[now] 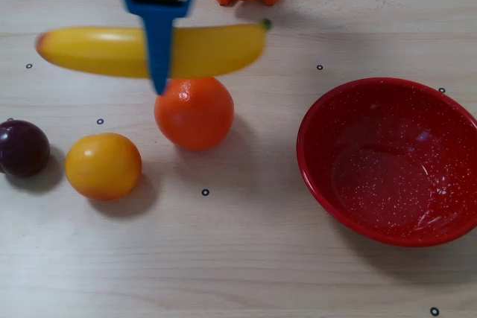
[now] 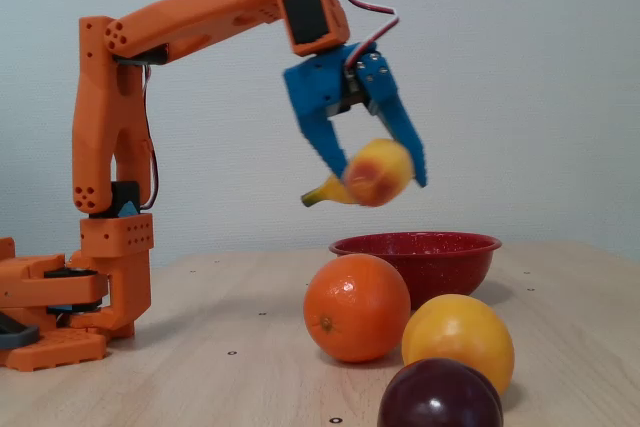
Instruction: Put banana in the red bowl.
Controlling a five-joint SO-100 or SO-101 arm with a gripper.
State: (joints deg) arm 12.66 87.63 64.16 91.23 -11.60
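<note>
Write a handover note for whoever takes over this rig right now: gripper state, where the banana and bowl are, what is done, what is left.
Gripper: shut on the banana, gripping it near its middle, held in the air.
Banana: lifted clear of the table; in the overhead view it hangs over the far edge of the orange, stem end towards the red bowl.
Red bowl: at the right of the overhead view, nothing in it.
Done: banana picked up and raised.
Left: carry it rightwards over the bowl, lower it, open the gripper.
Other fruit, a yellow one and a dark plum, sit left of the orange, out of the likely path.
</note>
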